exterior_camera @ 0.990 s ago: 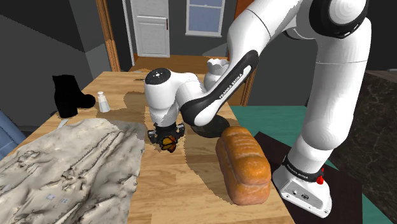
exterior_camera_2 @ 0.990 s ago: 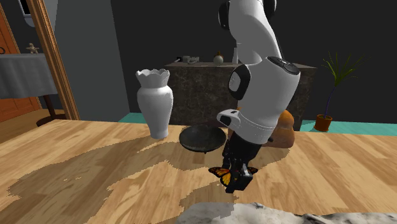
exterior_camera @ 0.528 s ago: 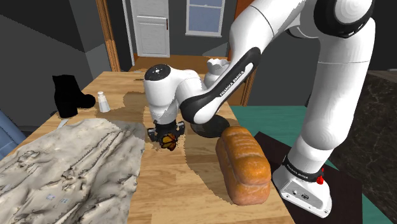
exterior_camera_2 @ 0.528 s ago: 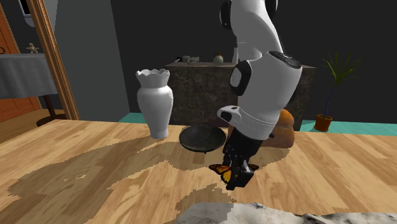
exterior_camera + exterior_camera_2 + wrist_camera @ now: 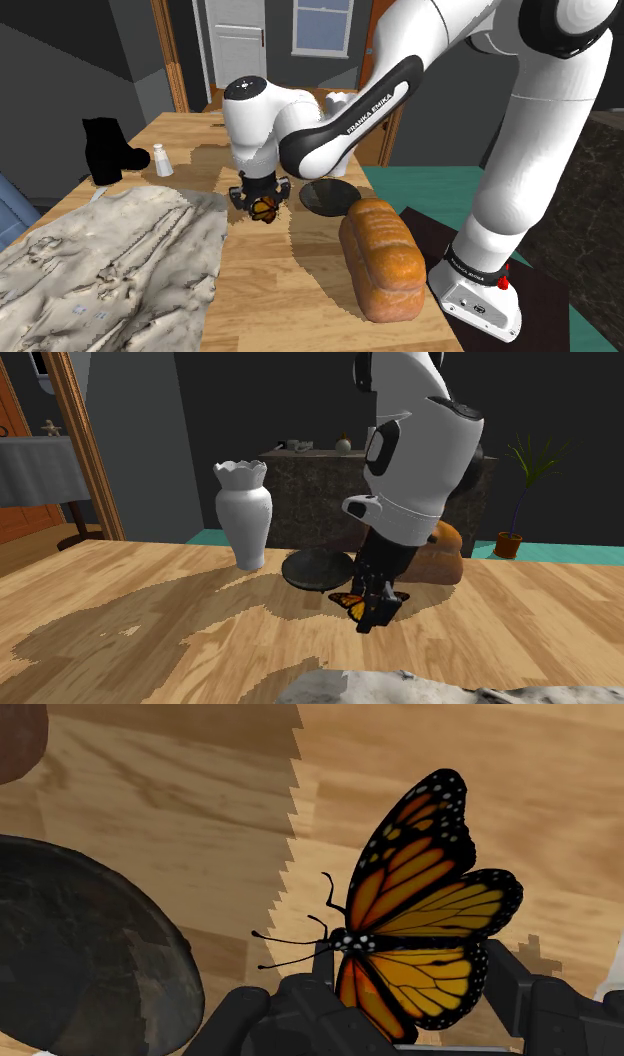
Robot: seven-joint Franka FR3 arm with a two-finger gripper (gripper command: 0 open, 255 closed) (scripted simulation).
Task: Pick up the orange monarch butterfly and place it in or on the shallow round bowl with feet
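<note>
A home (simulated): panelled door [image 5: 237, 45], window [image 5: 322, 28], white vase [image 5: 243, 517] and potted plant [image 5: 509, 542].

The arm [image 5: 520, 150] is glossy white, with rounded links and dark joints. White "FRANKA EMIKA" lettering runs along the link leading to the all-black gripper [image 5: 262, 207]. Its white base [image 5: 470, 295] carries a small red knob.

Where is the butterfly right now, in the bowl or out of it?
Out. The gripper is shut on the butterfly, holding it beside the dark bowl, over the wooden table.
</note>
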